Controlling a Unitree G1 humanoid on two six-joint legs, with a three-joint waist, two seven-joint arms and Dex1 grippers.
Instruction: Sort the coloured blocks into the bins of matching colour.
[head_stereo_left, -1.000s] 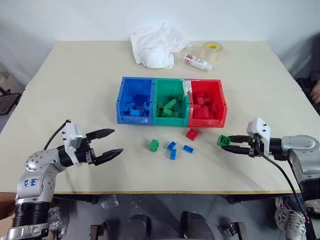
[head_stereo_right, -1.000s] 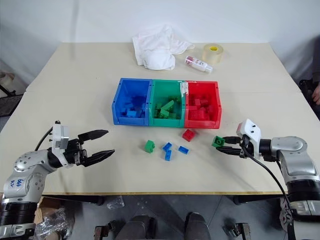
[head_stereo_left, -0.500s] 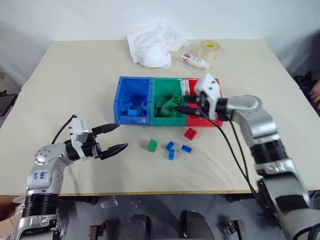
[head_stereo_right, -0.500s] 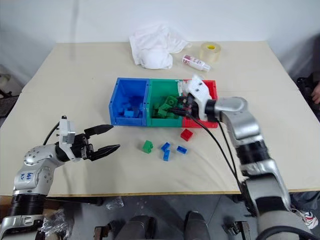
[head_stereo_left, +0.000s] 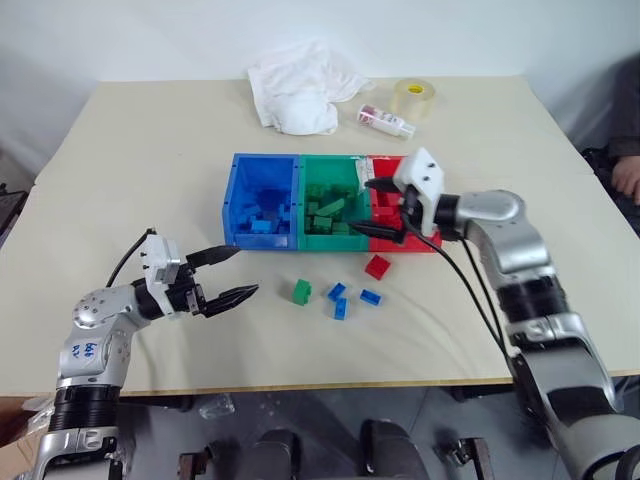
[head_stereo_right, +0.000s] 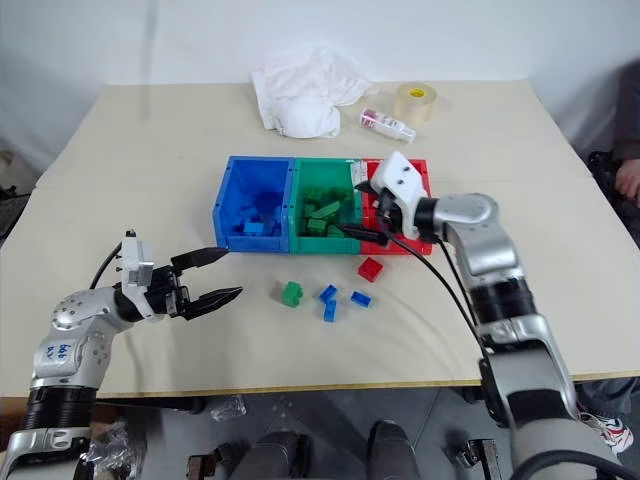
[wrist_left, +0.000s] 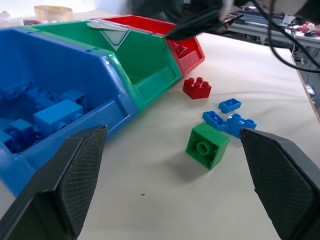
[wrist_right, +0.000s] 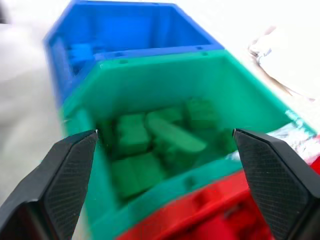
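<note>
Three joined bins stand mid-table: blue (head_stereo_left: 258, 240), green (head_stereo_left: 330, 241) and red (wrist_left: 190, 47), each holding blocks of its own colour. My right gripper (head_stereo_left: 366, 206) hovers open over the green bin where it meets the red one. Nothing is between its fingers, and green blocks (wrist_right: 150, 145) lie below it. In front of the bins lie a loose green block (head_stereo_left: 301, 291), a red block (head_stereo_left: 378, 266) and three blue blocks (head_stereo_left: 341, 300). My left gripper (head_stereo_left: 247, 270) is open and empty, just left of the green block.
At the table's far side lie a white cloth (head_stereo_left: 300, 88), a clear tape roll (head_stereo_left: 413, 97) and a small bottle (head_stereo_left: 385, 120). A person's hand (head_stereo_left: 628, 180) shows at the right edge.
My right gripper carried a green block from the table's right side up and left over the green bin, then opened; the block has left its fingers. The left gripper moved slightly to the right.
</note>
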